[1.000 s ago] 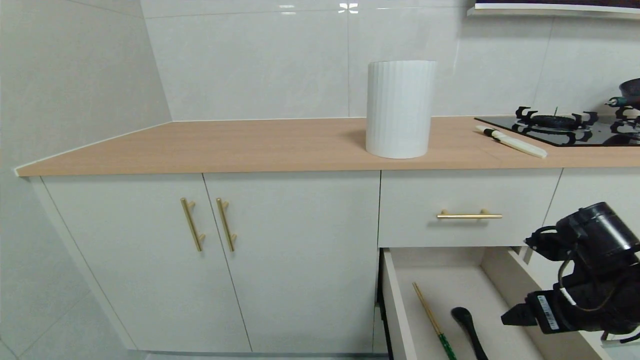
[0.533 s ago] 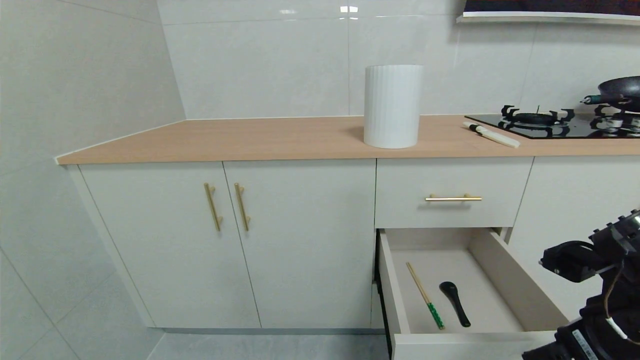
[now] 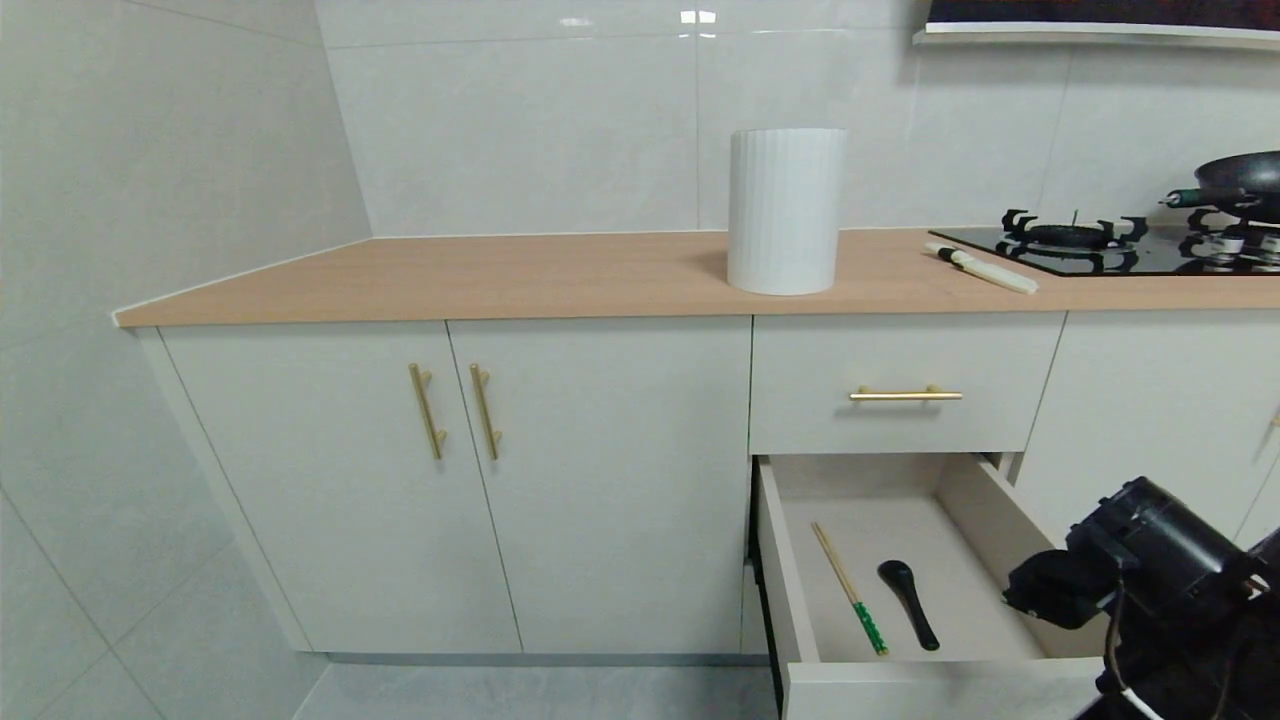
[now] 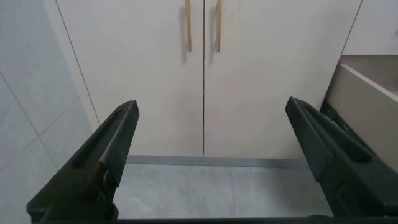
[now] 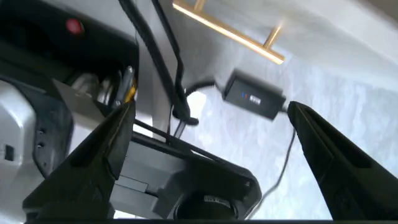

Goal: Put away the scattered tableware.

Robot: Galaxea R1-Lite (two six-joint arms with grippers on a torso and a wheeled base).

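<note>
- Judging by the open drawer (image 3: 783,560), the job is partly done: chopsticks (image 3: 848,603) and a black spoon (image 3: 908,605) lie on its floor, side by side but apart, nearer its left wall.
- What is left, as I read it: a pale knife (image 3: 982,268) lies on the desk (image 3: 550,275) near its right end. It is just beside the hob (image 3: 1090,248) and well apart from the drawer. After it goes in, the drawer wants shutting.
- A white ribbed canister (image 3: 785,210) stands upright on the desk, above the drawers. Its inside is hidden, so I cannot tell whether it holds any tableware.
- Left jaws stand wide apart and hold nothing, facing the cupboard doors (image 4: 249,74) low by the floor.
- Right jaws are likewise spread and empty. The right arm (image 3: 1150,560) sits low at the drawer's right front corner, covering part of that side wall.
- The drawer's front is cut off at the lower edge and the pan (image 3: 1240,178) at the right. The knife's blade end is too small to make out.
</note>
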